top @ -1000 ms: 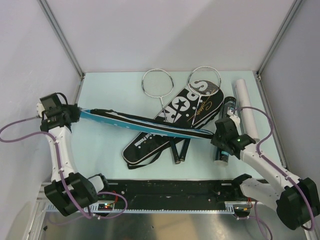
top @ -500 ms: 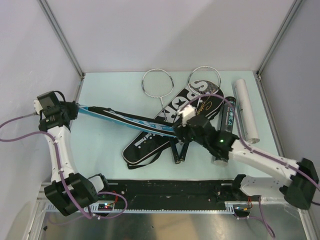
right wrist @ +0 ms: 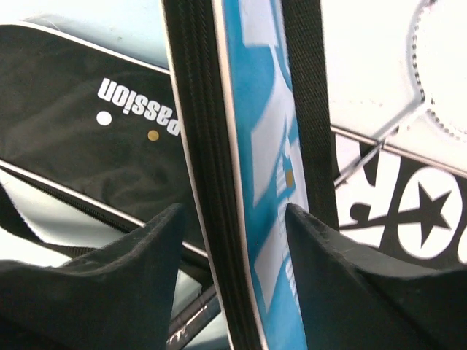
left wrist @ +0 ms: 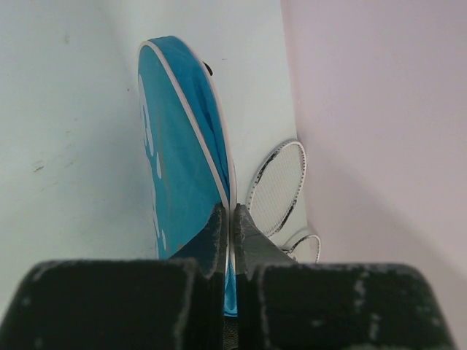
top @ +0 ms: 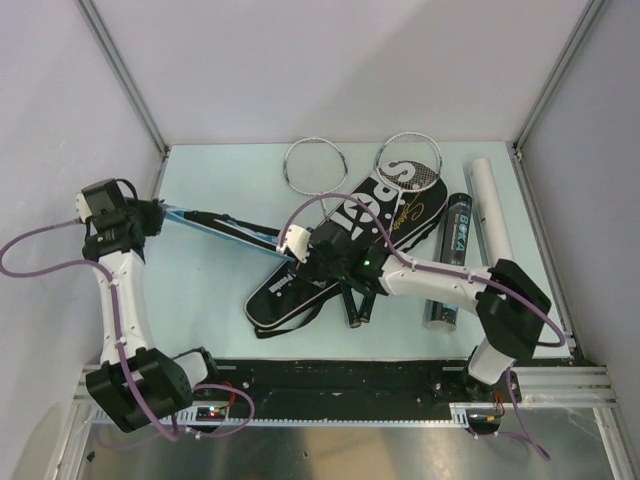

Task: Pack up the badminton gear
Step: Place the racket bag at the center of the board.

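Note:
A blue racket bag (top: 225, 228) is held on edge above the table. My left gripper (top: 152, 215) is shut on the white-piped rim of the blue bag (left wrist: 175, 160) at its left end. The right gripper (top: 292, 250) stands open astride the bag's middle, its fingers (right wrist: 131, 255) on either side of the zip edge and blue face (right wrist: 266, 146), with gaps on both sides. Beneath lies a black "SPORT" bag (top: 370, 215). Two racket heads (top: 315, 165) (top: 410, 155) rest behind it, and dark handles (top: 360, 305) stick out at the front. My right arm hides the blue bag's right part.
A black shuttle tube (top: 450, 260) and a white tube (top: 490, 220) lie side by side right of the black bag. Frame posts stand at the back corners. Bare table shows between my left arm and the bags.
My right gripper let go of the blue bag's right end, opened, and swept left across the black bag to the blue bag's middle. The left gripper kept its hold.

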Controlling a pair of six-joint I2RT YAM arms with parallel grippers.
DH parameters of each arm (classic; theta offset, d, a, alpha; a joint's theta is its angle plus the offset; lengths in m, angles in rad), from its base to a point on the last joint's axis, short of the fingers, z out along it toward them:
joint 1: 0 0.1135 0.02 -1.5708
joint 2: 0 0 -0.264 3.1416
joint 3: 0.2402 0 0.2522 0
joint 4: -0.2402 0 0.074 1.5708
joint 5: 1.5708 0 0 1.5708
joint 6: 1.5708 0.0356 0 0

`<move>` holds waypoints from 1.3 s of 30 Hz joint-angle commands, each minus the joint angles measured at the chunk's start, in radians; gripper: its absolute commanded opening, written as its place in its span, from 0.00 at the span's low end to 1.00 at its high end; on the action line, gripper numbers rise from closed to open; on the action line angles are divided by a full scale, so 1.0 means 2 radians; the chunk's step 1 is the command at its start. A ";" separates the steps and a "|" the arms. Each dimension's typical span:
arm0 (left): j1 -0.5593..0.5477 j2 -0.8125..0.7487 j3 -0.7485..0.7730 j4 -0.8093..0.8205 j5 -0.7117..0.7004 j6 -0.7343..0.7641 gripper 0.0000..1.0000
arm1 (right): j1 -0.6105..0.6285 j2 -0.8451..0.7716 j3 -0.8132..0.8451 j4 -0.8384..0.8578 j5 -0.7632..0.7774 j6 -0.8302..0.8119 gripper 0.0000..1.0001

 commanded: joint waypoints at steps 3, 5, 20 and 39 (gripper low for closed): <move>-0.020 -0.003 0.029 0.053 0.017 0.020 0.00 | -0.005 0.044 0.072 0.009 -0.042 -0.019 0.28; -0.024 -0.001 0.036 0.057 0.025 0.026 0.00 | -0.009 0.050 0.091 -0.004 -0.044 -0.001 0.08; -0.062 -0.017 0.129 0.067 0.042 0.146 0.99 | -0.031 0.033 0.253 -0.171 -0.135 0.214 0.00; -0.081 -0.203 0.030 0.067 0.062 0.245 1.00 | -0.066 0.207 0.307 0.191 -0.214 0.633 0.00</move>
